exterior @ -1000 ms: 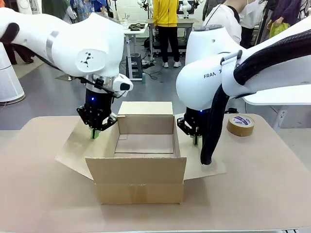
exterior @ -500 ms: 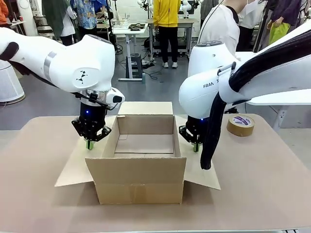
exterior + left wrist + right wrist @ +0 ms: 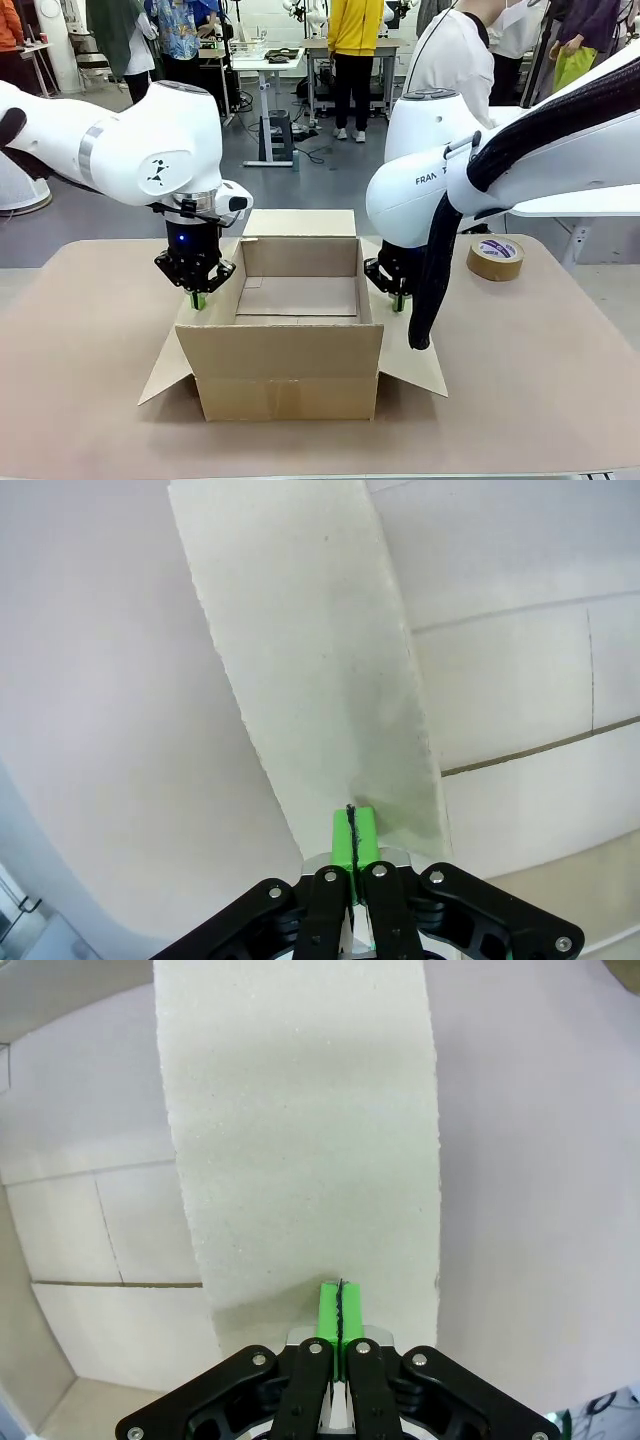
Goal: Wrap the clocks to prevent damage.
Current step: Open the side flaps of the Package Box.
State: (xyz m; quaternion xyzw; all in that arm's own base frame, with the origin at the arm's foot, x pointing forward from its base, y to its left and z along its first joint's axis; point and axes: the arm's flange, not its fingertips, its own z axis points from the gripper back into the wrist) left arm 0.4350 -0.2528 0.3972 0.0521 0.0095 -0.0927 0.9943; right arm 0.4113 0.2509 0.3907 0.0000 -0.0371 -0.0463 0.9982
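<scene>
Both arms in, wrists down.
I find left gripper (image 3: 197,298) and right gripper (image 3: 400,300) pointing down, green pads (image 3: 341,840) pressed together.

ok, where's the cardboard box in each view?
Front view: cardboard box, open, centre of picture.
Left wrist view: its side flap runs up from the left gripper.
Right wrist view: the other flap runs up from the right gripper.
Shared landmark: green pads at each flap.

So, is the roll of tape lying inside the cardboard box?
No, the tape roll lies flat on the table, apart from the cardboard box, to the robot's right of it.
</scene>
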